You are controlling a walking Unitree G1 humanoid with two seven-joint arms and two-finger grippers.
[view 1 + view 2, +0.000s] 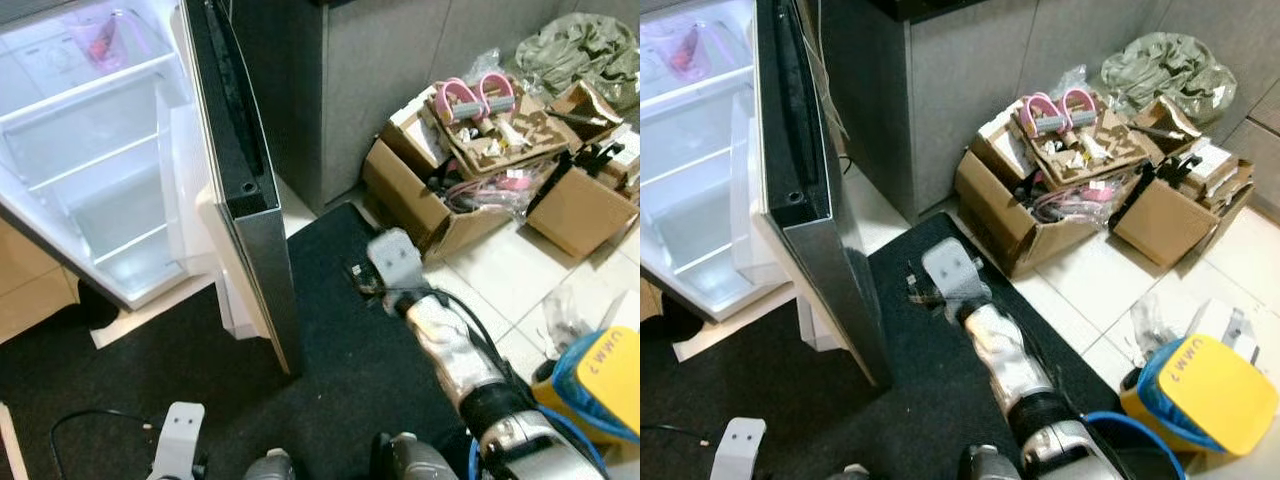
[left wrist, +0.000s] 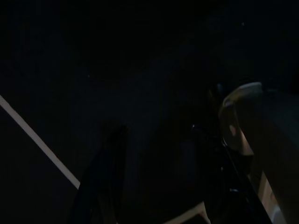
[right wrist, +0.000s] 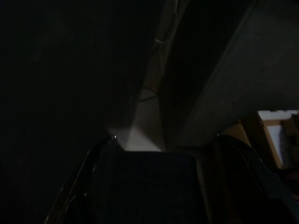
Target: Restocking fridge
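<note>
The fridge (image 1: 90,150) stands open at the left, its white shelves lit and mostly bare. A clear container holding something pink (image 1: 100,40) sits on the top shelf. The fridge door (image 1: 245,190) swings out toward me, its dark edge facing up. My right arm reaches forward over the black mat (image 1: 330,330), its wrist (image 1: 395,260) to the right of the door's lower corner. In the right wrist view the right gripper (image 3: 166,137) is open, with nothing between its fingers (image 3: 100,158). My left arm (image 1: 180,440) hangs idle by the bottom edge.
Open cardboard boxes (image 1: 440,200) full of clutter sit on the tiled floor at the right, another box (image 1: 580,205) beside them. A yellow and blue object (image 1: 600,375) is near my right elbow. A grey cabinet (image 1: 370,80) rises behind. A cable (image 1: 80,425) lies on the mat.
</note>
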